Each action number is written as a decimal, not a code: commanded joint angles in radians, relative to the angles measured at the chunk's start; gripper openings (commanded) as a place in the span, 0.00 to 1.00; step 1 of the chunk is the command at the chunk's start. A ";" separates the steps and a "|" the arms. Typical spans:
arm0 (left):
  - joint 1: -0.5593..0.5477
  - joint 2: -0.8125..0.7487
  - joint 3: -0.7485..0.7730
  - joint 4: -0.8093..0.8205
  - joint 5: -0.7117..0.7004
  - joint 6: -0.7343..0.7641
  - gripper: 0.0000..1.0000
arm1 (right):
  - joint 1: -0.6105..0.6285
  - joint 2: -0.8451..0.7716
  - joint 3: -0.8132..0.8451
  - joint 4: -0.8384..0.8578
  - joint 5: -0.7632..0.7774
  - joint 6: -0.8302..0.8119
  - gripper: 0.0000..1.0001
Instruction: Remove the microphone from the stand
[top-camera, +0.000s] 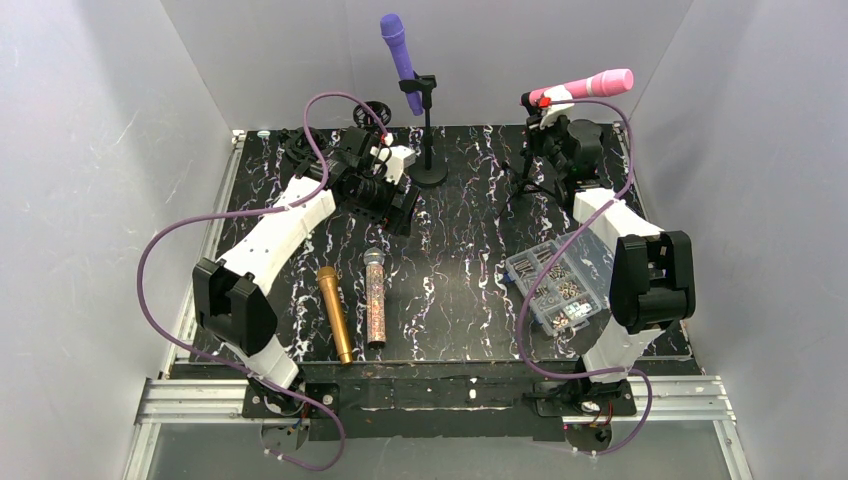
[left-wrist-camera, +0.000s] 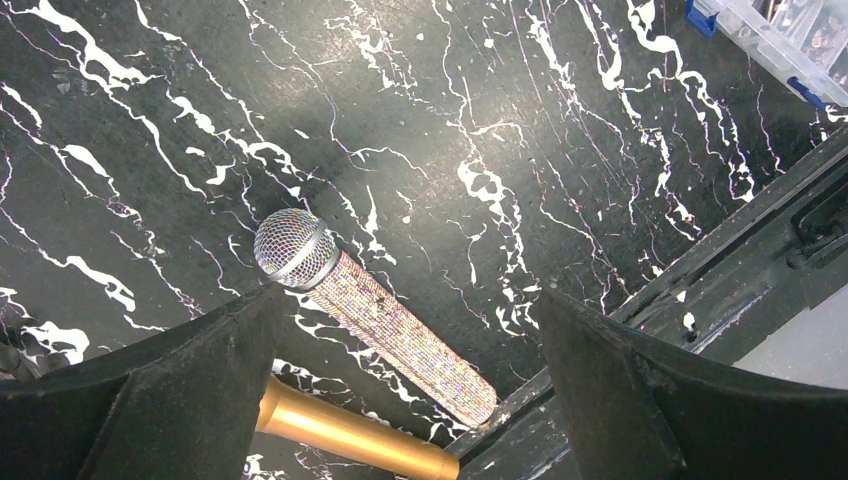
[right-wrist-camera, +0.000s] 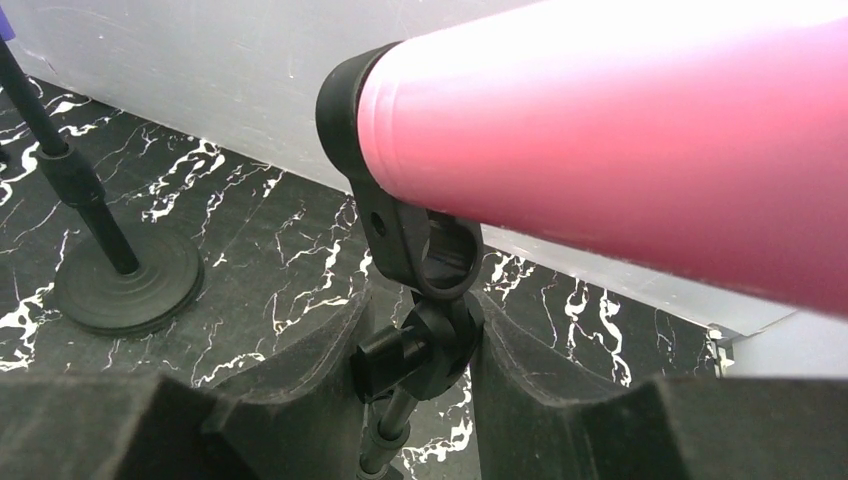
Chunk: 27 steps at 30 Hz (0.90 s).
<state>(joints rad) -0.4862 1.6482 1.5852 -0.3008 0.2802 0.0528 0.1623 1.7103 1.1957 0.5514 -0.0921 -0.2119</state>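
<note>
The right gripper (right-wrist-camera: 420, 345) is narrow, its pads touching both sides of the joint on the stand (right-wrist-camera: 425, 255) at the desk's (top-camera: 460, 230) far right corner. The pink microphone (right-wrist-camera: 620, 140) sits in the clip above. The left gripper (left-wrist-camera: 408, 300) hangs wide, holding nothing.

Pink microphone (top-camera: 585, 86): smooth glossy body, seated near-horizontal in the black clip (right-wrist-camera: 405, 235) of the tripod stand (top-camera: 522, 183), upper right of the frame, head toward the right. Purple microphone (top-camera: 397, 48): clipped steeply tilted on the round-base stand (top-camera: 430, 150), upper centre, head up-left.
</note>
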 joint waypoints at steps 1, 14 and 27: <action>0.000 -0.022 0.019 -0.059 0.002 0.016 0.98 | 0.003 -0.037 0.032 -0.007 -0.027 0.020 0.28; 0.000 -0.070 -0.004 -0.053 -0.014 0.054 0.98 | 0.005 -0.163 -0.010 -0.110 -0.187 0.111 0.01; 0.000 -0.086 0.018 -0.054 -0.004 0.072 0.98 | 0.159 -0.288 -0.161 -0.099 -0.173 0.127 0.01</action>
<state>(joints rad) -0.4862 1.6238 1.5848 -0.2928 0.2684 0.0975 0.2649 1.4914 1.0672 0.3756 -0.2531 -0.1146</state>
